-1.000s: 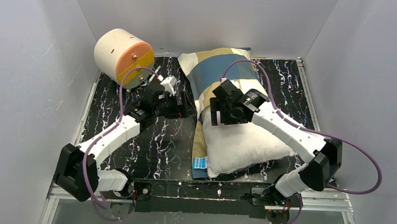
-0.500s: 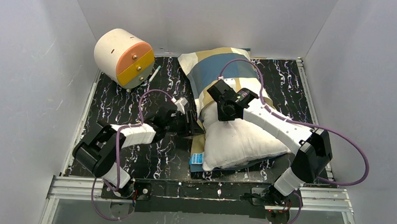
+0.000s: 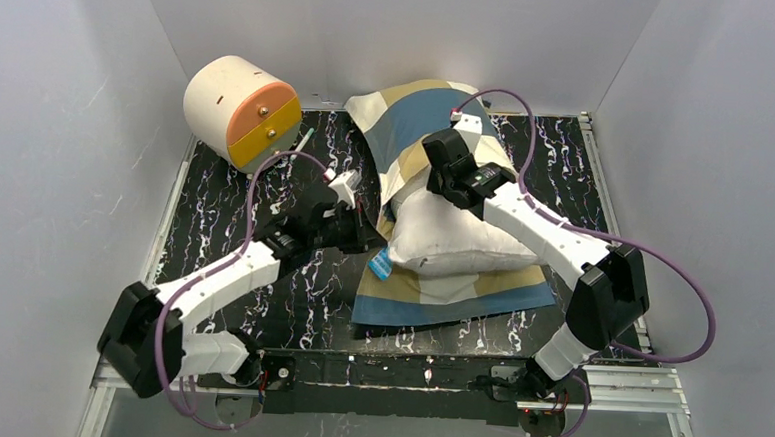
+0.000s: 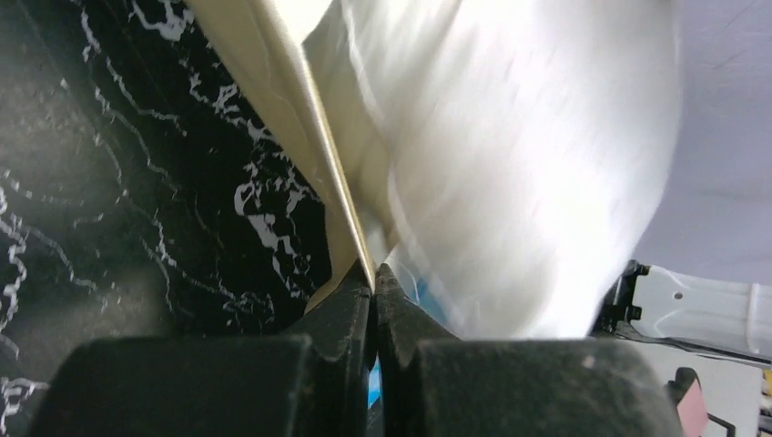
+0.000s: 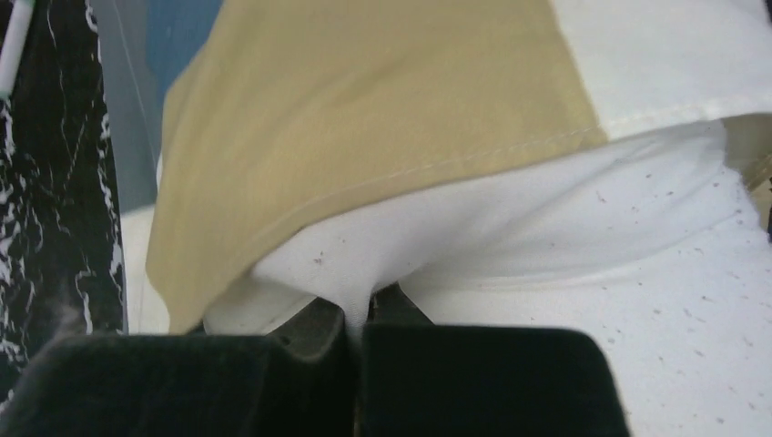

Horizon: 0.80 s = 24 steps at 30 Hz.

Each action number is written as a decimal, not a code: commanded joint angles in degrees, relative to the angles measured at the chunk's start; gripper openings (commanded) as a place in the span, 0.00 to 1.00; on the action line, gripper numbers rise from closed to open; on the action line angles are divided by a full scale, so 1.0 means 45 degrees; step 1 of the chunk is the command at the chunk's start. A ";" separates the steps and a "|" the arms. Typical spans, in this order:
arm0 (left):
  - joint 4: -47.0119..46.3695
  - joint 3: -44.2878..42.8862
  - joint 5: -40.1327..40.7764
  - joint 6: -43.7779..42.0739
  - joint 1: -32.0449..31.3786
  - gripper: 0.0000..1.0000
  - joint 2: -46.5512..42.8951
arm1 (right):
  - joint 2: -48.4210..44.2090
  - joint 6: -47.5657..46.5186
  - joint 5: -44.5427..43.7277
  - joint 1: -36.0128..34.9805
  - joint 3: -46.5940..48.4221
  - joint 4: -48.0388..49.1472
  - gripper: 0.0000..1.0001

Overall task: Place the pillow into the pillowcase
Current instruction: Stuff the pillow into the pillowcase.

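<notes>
Tabletop of black white-veined marbling fills the floor between pale walls.

One pillowcase of blue, tan and cream blocks lies at the centre, running from 12 o'clock down towards 6. Its far half is plump. Its near half is a flat layer spread on the table under the pillow.

One pillow, plain white, sits about half inside it. The far part is covered by the case and the near part bulges out bare at the middle of the table.

Two arms are at work. The right arm rises from its base at 5 o'clock, bends at the elbow near 4, and reaches in over the pillow. The right gripper is at the mouth of the case. In the right wrist view its jaws are pressed together on a pinch of the pillow's white cloth, just under the tan hem.

The left arm stretches low from 7 o'clock to the pillow's 9 o'clock side. The left gripper has its jaws clamped tight on the thin tan edge of the pillowcase.

One cream-and-orange cylinder lies on its side at 10 o'clock, well apart from the pillow.

One small blue tag shows at the case's left edge, just beside the left gripper.

One thin pen-like stick lies just beside the cylinder.
</notes>
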<state>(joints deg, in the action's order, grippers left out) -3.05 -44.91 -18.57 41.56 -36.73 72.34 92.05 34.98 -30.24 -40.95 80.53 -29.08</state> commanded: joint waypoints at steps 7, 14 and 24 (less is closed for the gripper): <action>0.1985 0.2900 -0.0624 0.0372 -0.1045 0.00 -0.2615 | 0.0120 0.1952 -0.3153 0.0331 -0.0735 0.4845 0.01; 0.2156 0.2730 -0.0201 0.0168 -0.1500 0.00 -0.2638 | 0.0018 0.1790 -0.1194 0.0330 -0.1790 0.6003 0.01; 0.3473 -0.0336 0.2147 -0.5068 -0.2131 0.57 -0.3407 | -0.3211 0.0996 0.3245 0.0469 -0.1799 0.0560 0.83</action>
<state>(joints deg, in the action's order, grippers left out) 9.93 -38.20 -12.32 34.37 -46.02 57.89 87.94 39.90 -22.94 -40.16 72.20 -20.49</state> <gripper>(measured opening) 0.514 0.713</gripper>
